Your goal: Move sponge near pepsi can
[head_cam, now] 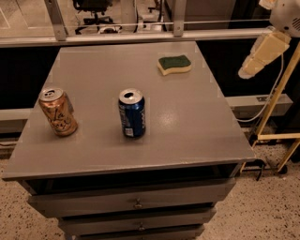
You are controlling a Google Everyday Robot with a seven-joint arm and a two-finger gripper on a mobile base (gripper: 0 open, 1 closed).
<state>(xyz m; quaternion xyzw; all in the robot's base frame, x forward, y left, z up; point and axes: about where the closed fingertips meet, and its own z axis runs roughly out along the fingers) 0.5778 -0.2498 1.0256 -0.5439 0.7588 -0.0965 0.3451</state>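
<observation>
A small wavy-edged sponge, dark green on top over pale yellow foam, is seen lying flat near the far right corner of a grey cabinet top. An upright dark blue pepsi can with a silver top is placed towards the front, near the middle, well apart from the sponge. An orange-tan can with script lettering is stood to its left (perhaps leaning slightly), close to the left edge. The gripper, shown as a cream-coloured piece below a white arm joint, is held in the air beyond the right edge of the top, near the sponge but not touching it. Whether it is spread or closed cannot be told. Below the top, grey drawers with small knobs are fitted.
</observation>
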